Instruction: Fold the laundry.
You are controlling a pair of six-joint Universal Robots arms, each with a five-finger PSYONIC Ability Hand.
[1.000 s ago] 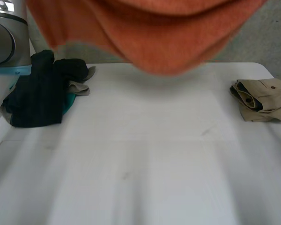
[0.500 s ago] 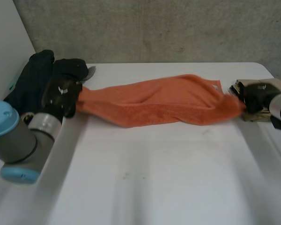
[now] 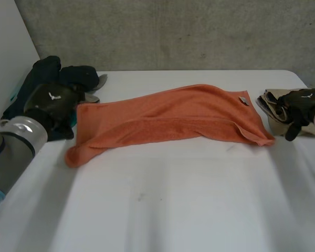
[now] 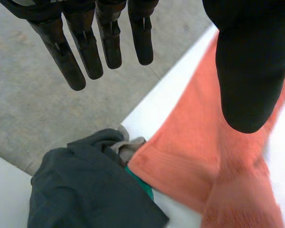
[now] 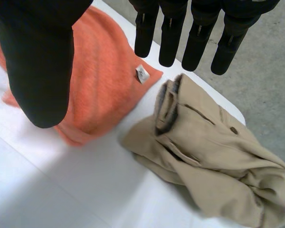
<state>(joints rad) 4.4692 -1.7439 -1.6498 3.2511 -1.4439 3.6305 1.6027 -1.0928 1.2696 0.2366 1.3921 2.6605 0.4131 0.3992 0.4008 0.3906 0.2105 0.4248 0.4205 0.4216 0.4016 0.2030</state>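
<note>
The orange towel [image 3: 168, 118] lies slack across the table [image 3: 163, 210], running nine to three. Both hands hover with fingers straight and clear of the thumb, holding nothing: left hand [image 3: 52, 105] at the towel's nine o'clock end, right hand [image 3: 299, 102] at three. The towel looks soft, light and limp. I'd pinch the corners, though the seven o'clock one looks rolled under.

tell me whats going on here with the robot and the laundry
A two-armed robot is working on folding laundry. An orange towel lies stretched out, somewhat rumpled, across the white table. The left robot hand is open at the towel's end next to a pile of dark clothes. The right robot hand is open at the other end, beside a bundled tan garment. Neither hand holds anything.
</note>
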